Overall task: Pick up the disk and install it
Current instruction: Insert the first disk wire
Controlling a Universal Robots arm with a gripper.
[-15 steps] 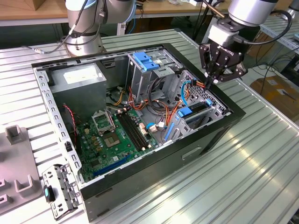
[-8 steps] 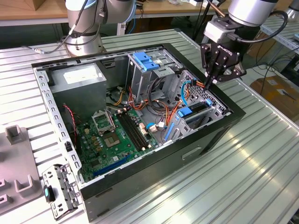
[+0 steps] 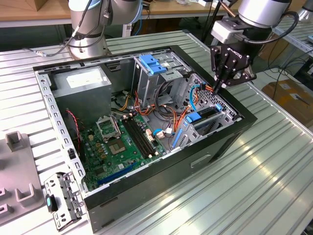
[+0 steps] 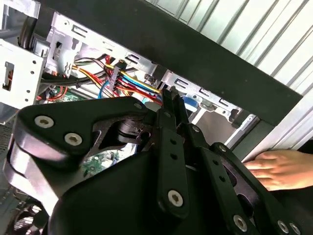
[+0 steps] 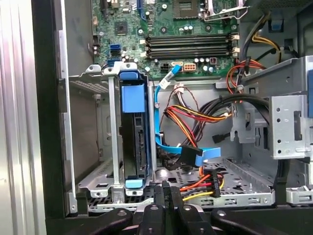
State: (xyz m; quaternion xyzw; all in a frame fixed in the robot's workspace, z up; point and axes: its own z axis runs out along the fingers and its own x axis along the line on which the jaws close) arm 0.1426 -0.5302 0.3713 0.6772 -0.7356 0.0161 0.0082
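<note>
I am hovering with my gripper (image 3: 221, 84) above the open computer case (image 3: 244, 128), near its wall at the exterior view's right. My fingers (image 5: 167, 199) are nearly closed, and they are gripping something thin, most likely a cable.

The disk (image 5: 134, 132) is sitting on its edge in the drive bay (image 5: 93, 181), already seated between the bay's metal walls, its blue carrier frame showing at both ends. In the first wrist view it is lying just off my fingertips, a little to one side of them and deeper into the case. In the exterior view the disk (image 3: 207, 116) is lying below my fingers, apart from them.

Just beside my fingertips, a bundle of red, orange and yellow power wires (image 5: 200, 186) is running along the bay's floor to a black connector, and a blue data cable (image 5: 168, 122) is looping down right next to the disk. These cables are crowding the space between me and the bay. Farther from my fingers, the green motherboard (image 5: 161, 29) is lying flat on the case floor, and a tall metal cage (image 3: 156, 73) with a blue latch is standing beyond it.

In the second wrist view, a person's hand (image 4: 281, 169) is resting outside the case wall, near my fingers but not touching them.
</note>
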